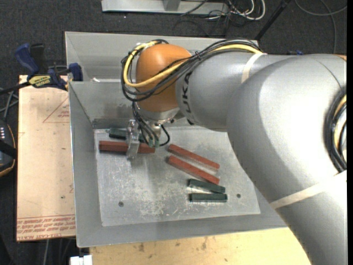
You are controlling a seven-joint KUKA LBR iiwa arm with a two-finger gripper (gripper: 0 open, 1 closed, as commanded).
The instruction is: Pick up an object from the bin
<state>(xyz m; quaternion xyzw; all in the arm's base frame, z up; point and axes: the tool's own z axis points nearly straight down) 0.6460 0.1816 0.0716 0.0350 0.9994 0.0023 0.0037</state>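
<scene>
Over the left part of the grey bin [83,175], the gripper [135,147] hangs low, close to the floor. It sits right at a long red-brown stick [113,147] that lies flat and goes from left to right. The tip of the gripper covers the right part of this stick, so it looks like it touches it. Nobody could tell from this view if the pincer is spread apart or pressed together, or if it has the stick clamped.

Just behind the red-brown stick lies a small dark green piece [117,132]. It is near the back wall of the bin and just to the left of the gripper.

Above the gripper is a round orange cover [157,70] on the wrist. Yellow and black cables [129,76] loop around it. The big silver arm [265,104] comes in from the right and hides the right side of the bin.

To the right of the gripper lie two more red sticks. The upper red stick [193,156] and the lower red stick [193,170] lie side by side, both slanted the same way, close together. Nearer the front are two dark green bars. The first green bar [207,186] and the second green bar [208,197] lie almost next to each other, just below the red sticks. These four are well apart from the gripper.
</scene>
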